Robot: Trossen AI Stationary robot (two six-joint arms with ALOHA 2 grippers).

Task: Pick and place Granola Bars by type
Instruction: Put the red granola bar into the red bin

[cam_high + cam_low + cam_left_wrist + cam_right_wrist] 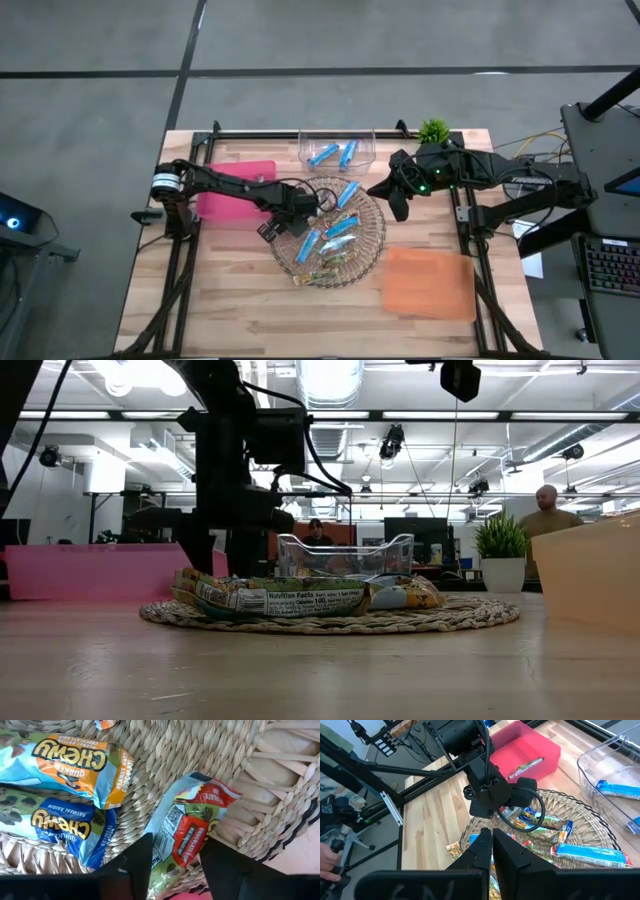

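Granola bars (333, 240) lie mostly piled on the round wicker tray (372, 252) at the table's centre, blue and brownish-green wrappers overlapping, with several reaching close to the tray's near rim. Two blue bars (334, 154) sit apart in the clear plastic bin (337, 135) at the far edge, and one green-wrapped bar (525, 766) lies in the pink bin (232, 193) on the left.

Left gripper (174, 862) is down over the left part of the tray, its fingers (141, 860) spread on either side of a red-and-green chocolate chip bar (186, 836). Whether the pads touch the wrapper cannot be told. That bar lies near the tray's woven rim; two blue-and-orange Chewy bars (60, 785) lie just beside it, leaving little free room on that side.

Right gripper (397, 203) hangs off the tray's right edge, fingers pressed together and holding nothing, near the small potted plant (433, 129) at the far edge.

An orange bin (430, 283) occupies the near right of the wooden table (230, 300). The near left of the table is bare wood. People (549, 510) stand in the room beyond.
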